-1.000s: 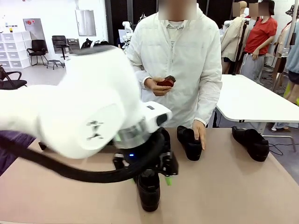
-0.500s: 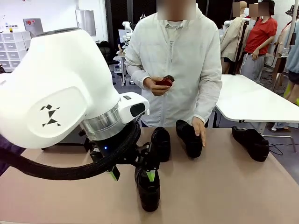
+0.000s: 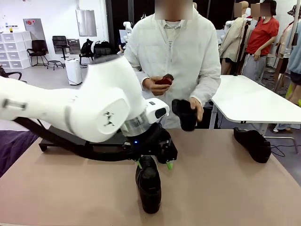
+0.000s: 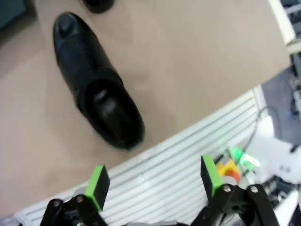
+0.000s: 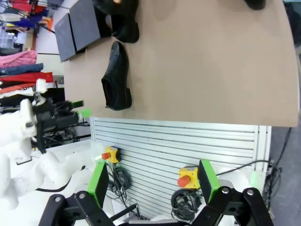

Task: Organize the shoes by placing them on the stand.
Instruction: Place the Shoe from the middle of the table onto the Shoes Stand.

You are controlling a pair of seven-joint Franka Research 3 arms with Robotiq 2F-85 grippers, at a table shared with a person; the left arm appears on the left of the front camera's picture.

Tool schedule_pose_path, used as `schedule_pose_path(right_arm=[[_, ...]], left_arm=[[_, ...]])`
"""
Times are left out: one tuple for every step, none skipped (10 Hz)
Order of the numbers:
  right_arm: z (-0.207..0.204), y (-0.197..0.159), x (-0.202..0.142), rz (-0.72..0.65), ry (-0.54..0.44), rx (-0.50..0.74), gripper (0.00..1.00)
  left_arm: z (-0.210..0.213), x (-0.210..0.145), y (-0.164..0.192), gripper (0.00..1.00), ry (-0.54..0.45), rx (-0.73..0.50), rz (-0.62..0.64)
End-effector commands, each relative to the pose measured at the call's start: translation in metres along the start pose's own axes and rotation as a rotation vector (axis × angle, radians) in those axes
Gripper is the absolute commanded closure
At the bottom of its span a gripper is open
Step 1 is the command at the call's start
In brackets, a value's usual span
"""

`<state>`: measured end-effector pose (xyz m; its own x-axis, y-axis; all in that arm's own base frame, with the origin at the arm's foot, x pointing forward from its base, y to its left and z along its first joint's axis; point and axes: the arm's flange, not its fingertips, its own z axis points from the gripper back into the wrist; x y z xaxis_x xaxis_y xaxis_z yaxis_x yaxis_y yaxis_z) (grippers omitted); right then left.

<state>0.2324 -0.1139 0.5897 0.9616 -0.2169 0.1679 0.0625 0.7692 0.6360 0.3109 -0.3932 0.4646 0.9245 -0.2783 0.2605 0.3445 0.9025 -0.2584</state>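
Tan table (image 3: pixel 225 188) in a busy workshop, with one shoe (image 3: pixel 148 186) lying near the robot-side edge. The left gripper (image 3: pixel 154 165) hangs high above the table, short of the shoe's near end, pads spread and empty. Behind that shoe a person's hand (image 3: pixel 196 110) grips a lifted shoe (image 3: pixel 183 115). Well right of it sits a far shoe (image 3: pixel 253 143). The stand (image 5: pixel 80 26) lies beyond and is cut off. Whether the fourth shoe (image 5: pixel 126 29) rests on it, I cannot tell. The right gripper (image 5: pixel 152 181) is spread and empty, off the table.
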Motion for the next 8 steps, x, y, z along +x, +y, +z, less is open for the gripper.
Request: schedule_pose_path(right_arm=[[0.006, -0.002, 0.001, 0.024, 0.007, -0.005, 0.00], [0.006, -0.002, 0.001, 0.024, 0.007, -0.005, 0.00], [0.006, -0.002, 0.001, 0.024, 0.007, -0.005, 0.00], [0.006, -0.002, 0.001, 0.024, 0.007, -0.005, 0.00], [0.006, -0.002, 0.001, 0.024, 0.007, -0.005, 0.00], [0.006, -0.002, 0.001, 0.024, 0.007, -0.005, 0.00], [0.006, -0.002, 0.001, 0.024, 0.007, -0.005, 0.00], [0.006, -0.002, 0.001, 0.024, 0.007, -0.005, 0.00]], left_arm=[[-0.032, 0.018, -0.011, 0.00, 0.057, 0.023, 0.058], [-0.046, 0.019, -0.011, 0.00, 0.081, 0.014, 0.066], [-0.067, 0.021, -0.013, 0.00, 0.109, 0.009, 0.071], [-0.085, 0.021, -0.014, 0.00, 0.108, 0.021, 0.086], [-0.101, 0.022, -0.011, 0.00, 0.064, 0.052, 0.104], [-0.114, 0.022, -0.009, 0.00, -0.001, 0.078, 0.109], [-0.125, 0.022, -0.007, 0.00, -0.042, 0.112, 0.115], [-0.130, 0.021, -0.007, 0.00, -0.035, 0.116, 0.109]])
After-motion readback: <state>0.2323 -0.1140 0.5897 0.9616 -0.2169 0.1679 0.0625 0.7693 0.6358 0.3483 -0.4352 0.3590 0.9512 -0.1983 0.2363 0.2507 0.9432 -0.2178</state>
